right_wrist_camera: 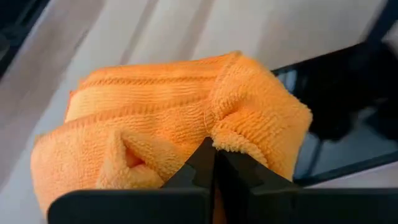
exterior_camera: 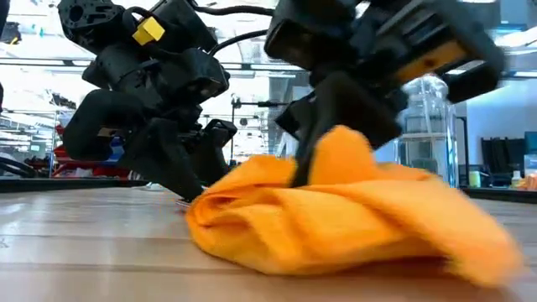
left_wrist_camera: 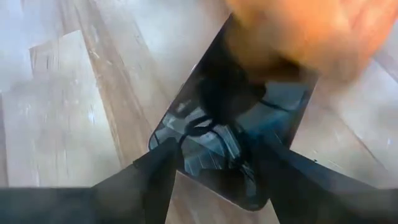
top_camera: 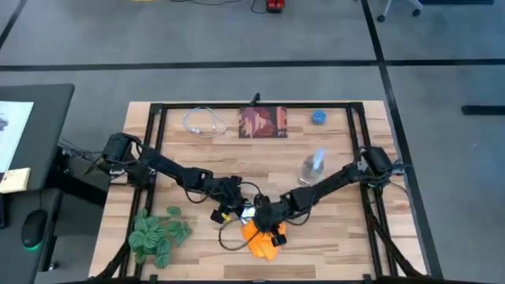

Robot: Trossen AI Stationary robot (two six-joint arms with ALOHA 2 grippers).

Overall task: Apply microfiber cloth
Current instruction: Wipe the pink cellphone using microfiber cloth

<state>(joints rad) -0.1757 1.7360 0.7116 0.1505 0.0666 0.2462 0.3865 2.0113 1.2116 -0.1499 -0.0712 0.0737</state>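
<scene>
Bunched bright orange microfiber cloth [exterior_camera: 352,218] lies near the wooden table's [top_camera: 331,237] front edge, hiding part of a black glossy smartphone [left_wrist_camera: 236,143]. Right gripper [right_wrist_camera: 214,163], angled down, pinches a cloth fold. Left gripper [left_wrist_camera: 211,165] straddles the phone's end, fingers apart.

On the bench [top_camera: 331,229], the cloth [top_camera: 263,239] lies at 6 o'clock, partly over the phone [left_wrist_camera: 236,149], with the plant [top_camera: 158,234] at 8, the cable [top_camera: 203,122] at 11, and the bottle [top_camera: 312,167] at 3.
</scene>
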